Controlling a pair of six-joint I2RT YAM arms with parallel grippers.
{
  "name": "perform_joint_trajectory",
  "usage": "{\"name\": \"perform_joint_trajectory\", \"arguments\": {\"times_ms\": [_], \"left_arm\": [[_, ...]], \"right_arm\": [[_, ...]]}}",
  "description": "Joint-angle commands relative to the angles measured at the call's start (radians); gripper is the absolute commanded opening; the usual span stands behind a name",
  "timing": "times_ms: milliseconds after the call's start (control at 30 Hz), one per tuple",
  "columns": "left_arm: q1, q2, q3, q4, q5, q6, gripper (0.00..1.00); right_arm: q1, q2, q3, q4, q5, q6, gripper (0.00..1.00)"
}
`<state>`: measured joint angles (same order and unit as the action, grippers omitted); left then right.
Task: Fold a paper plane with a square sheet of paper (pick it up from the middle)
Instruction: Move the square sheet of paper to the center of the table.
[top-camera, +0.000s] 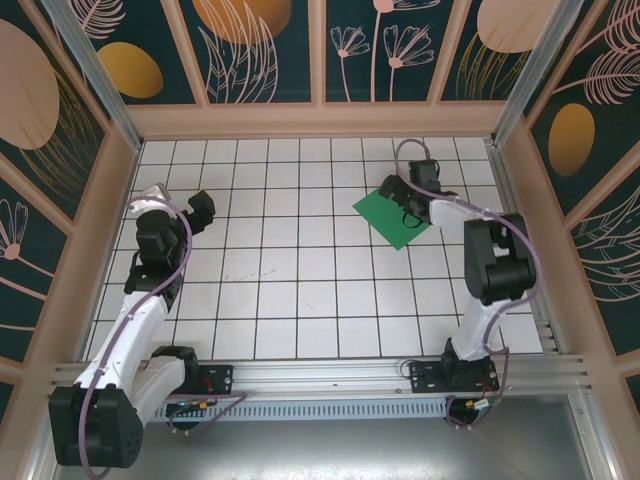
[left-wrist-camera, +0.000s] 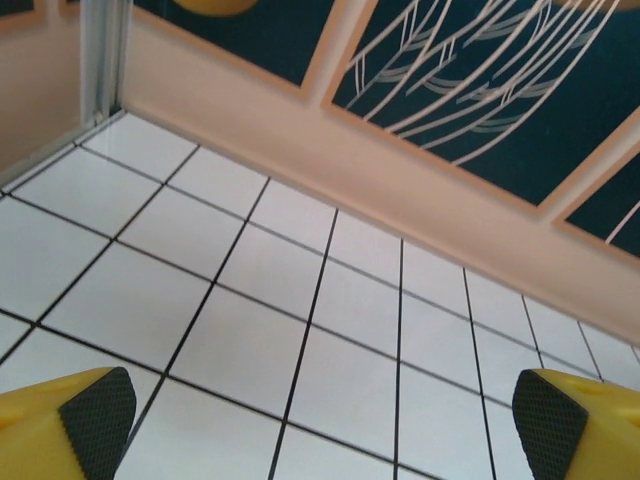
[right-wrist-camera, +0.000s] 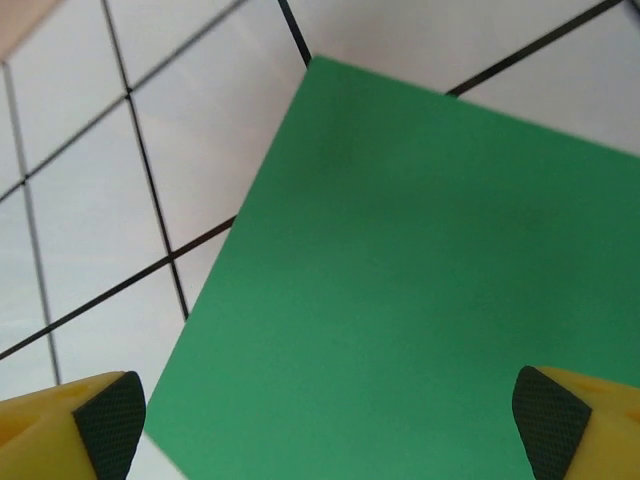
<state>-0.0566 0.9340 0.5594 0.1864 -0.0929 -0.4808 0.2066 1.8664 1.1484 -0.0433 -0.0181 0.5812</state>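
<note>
The square sheet of paper (top-camera: 388, 214) is plain bright green and lies flat on the white grid table at the back right, turned like a diamond. My right gripper (top-camera: 413, 211) hangs just over its right half, jaws spread wide. In the right wrist view the green sheet (right-wrist-camera: 400, 300) spreads flat beneath the open right gripper (right-wrist-camera: 330, 425), whose two black pads (right-wrist-camera: 108, 420) stand apart at the frame's bottom corners. My left gripper (top-camera: 197, 208) is at the back left, far from the sheet. It is open over bare tiles, as the left gripper (left-wrist-camera: 325, 420) shows in its wrist view.
Pale wooden walls (top-camera: 320, 120) with dark floral panels close in the back and both sides of the table. A metal rail (top-camera: 320, 375) runs along the near edge by the arm bases. In the left wrist view the back wall (left-wrist-camera: 400, 190) rises close ahead.
</note>
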Motion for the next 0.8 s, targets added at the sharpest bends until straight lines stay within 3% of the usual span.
{"name": "perform_joint_trajectory", "arguments": {"times_ms": [0, 233, 467, 633, 767], "left_arm": [[0.008, 0.021, 0.033, -0.041, 0.059, -0.007, 0.99], [0.009, 0.058, 0.054, -0.062, 0.092, -0.010, 0.99], [0.009, 0.071, 0.055, -0.064, 0.096, -0.021, 0.98], [0.009, 0.088, 0.056, -0.065, 0.100, -0.027, 0.99], [0.009, 0.099, 0.057, -0.061, 0.106, -0.031, 0.99]], "right_arm": [[0.008, 0.082, 0.099, -0.108, -0.006, 0.045, 0.97], [0.017, 0.186, 0.188, -0.201, 0.010, 0.070, 0.95], [0.084, 0.130, 0.035, -0.206, -0.038, 0.163, 0.95], [0.253, 0.058, -0.109, -0.167, -0.073, 0.337, 0.95], [0.411, 0.082, -0.062, -0.219, -0.076, 0.419, 0.95]]}}
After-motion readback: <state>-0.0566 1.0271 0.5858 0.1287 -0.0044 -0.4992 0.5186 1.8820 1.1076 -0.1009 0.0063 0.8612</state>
